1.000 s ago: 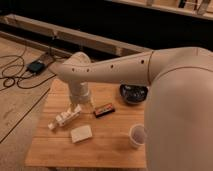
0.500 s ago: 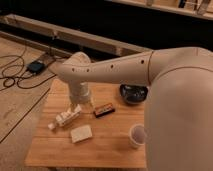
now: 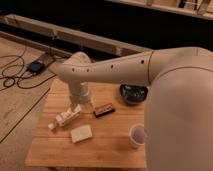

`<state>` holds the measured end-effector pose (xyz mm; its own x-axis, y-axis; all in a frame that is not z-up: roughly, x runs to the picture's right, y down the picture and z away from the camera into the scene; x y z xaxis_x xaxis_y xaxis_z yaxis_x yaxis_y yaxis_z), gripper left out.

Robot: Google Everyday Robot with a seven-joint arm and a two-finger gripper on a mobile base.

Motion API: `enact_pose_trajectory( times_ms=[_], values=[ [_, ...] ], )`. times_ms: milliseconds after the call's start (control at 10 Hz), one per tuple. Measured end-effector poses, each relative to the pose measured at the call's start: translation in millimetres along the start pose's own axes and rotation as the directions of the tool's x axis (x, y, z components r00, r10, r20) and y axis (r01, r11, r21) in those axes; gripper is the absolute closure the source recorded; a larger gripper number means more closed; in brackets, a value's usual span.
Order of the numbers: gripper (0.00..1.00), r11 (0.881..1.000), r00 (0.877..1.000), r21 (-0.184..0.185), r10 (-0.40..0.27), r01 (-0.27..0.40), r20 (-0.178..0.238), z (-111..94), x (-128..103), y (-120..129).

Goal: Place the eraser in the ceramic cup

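The eraser [image 3: 104, 109] lies flat on the wooden table [image 3: 107, 147], just right of the wide-jawed, empty gripper [image 3: 78, 104]; judged light, firm and non-slip, best pinched across its narrow width.

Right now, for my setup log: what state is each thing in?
gripper: open, raised beside the white bottle
eraser: lying flat, clear of the gripper
ceramic cup: upright, eraser not inside
white bottle: on its side
pale block: lying flat
dark bowl: upright

black rectangular eraser [image 3: 104, 109]: orange-tan strip on one face
white cylindrical ceramic cup [image 3: 137, 135]: plain, unpatterned
off-white gripper [image 3: 79, 106], just beside the eraser: plain
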<state>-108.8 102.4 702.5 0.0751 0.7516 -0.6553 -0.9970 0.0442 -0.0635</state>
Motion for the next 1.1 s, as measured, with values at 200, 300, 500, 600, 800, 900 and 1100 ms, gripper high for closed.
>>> enact_pose_trajectory(
  times_ms=[200,300,500,600,800,900,1100],
  values=[
    [0.35,1.0,1.0,0.002,0.004,-0.004,-0.004,4.0,-3.5,-1.8],
    [0.35,1.0,1.0,0.016,0.013,-0.013,-0.008,14.1,-13.2,-13.0],
    [0.35,0.998,0.999,0.045,0.045,-0.044,-0.02,44.2,-39.7,-43.3],
    [0.35,0.997,0.998,0.052,0.063,-0.061,-0.03,57.0,-48.9,-54.1],
    [0.35,0.992,0.993,0.057,0.112,-0.109,-0.039,89.0,-73.6,-77.0],
    [0.35,0.989,0.989,0.053,0.14,-0.138,-0.039,104.0,-84.9,-86.0],
    [0.35,0.979,0.979,0.041,0.201,-0.199,-0.035,127.4,-100.8,-100.3]
  ],
)
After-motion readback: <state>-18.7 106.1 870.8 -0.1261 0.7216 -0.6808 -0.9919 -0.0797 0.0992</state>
